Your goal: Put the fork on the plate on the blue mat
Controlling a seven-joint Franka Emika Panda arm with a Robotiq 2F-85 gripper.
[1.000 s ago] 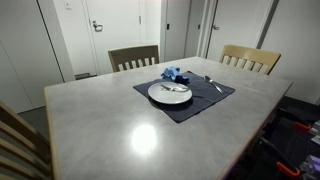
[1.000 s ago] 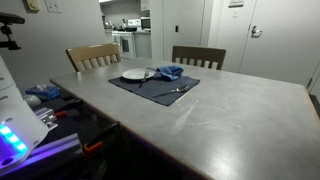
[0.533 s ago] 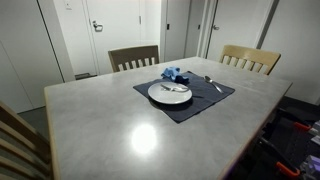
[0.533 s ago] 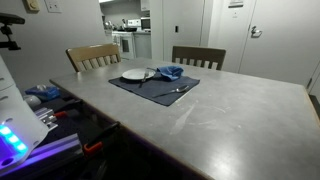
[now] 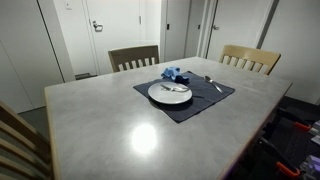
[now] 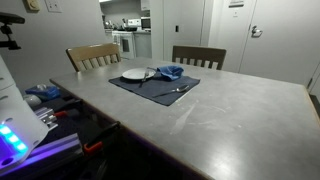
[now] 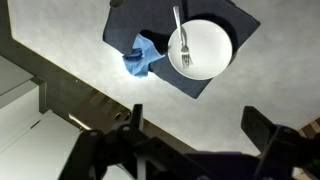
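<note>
Now: one fork point(image 7: 181, 38) lying on the one plate point(image 7: 212, 50), plate on one mat point(image 7: 125, 25); one cloth point(image 7: 145, 56) beside plate; one gripper point(image 7: 195, 125) well apart from plate, spread wide, empty

You can read no text, brand or number anywhere in these views. In an exterior view a small white sign point(image 6: 237, 3) sits at the top edge of the frame, on the wall beside a door point(image 6: 262, 40), but it is cut off and far too small for you to make out any lettering. In an exterior view a pale notice point(image 5: 68, 5) hangs on the wall beside the white door point(image 5: 112, 25); it is just as illegible. The wrist view shows you nothing printed at all.
</note>
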